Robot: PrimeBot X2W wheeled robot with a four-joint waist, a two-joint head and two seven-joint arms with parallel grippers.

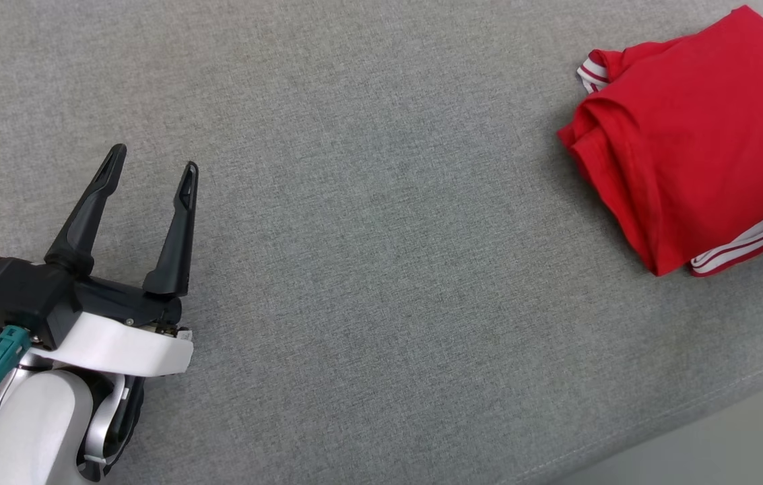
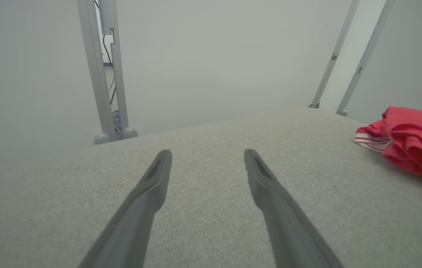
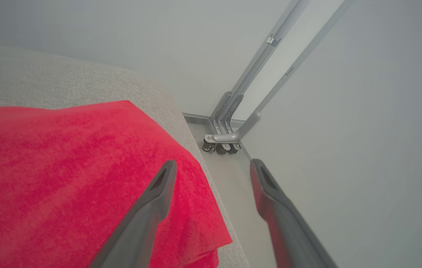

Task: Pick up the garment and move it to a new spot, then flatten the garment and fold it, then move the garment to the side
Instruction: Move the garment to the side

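The garment [image 1: 698, 135] is a red shirt with white-striped trim, folded into a compact bundle at the far right of the grey fabric surface [image 1: 381, 236]. In the left wrist view the garment [image 2: 415, 141] lies off to the right. My left gripper [image 1: 152, 167] is open at the lower left, far from the garment, with nothing between its fingers [image 2: 147, 197]. My right gripper [image 3: 212, 167] is open just above the garment [image 3: 65, 178], at its edge by the surface's corner, holding nothing.
The padded surface's front edge [image 1: 691, 417] runs diagonally at the lower right, with pale floor beyond. Grey metal frame posts [image 2: 102, 74] stand behind the surface, and a frame foot [image 3: 225, 137] sits on the floor by the corner.
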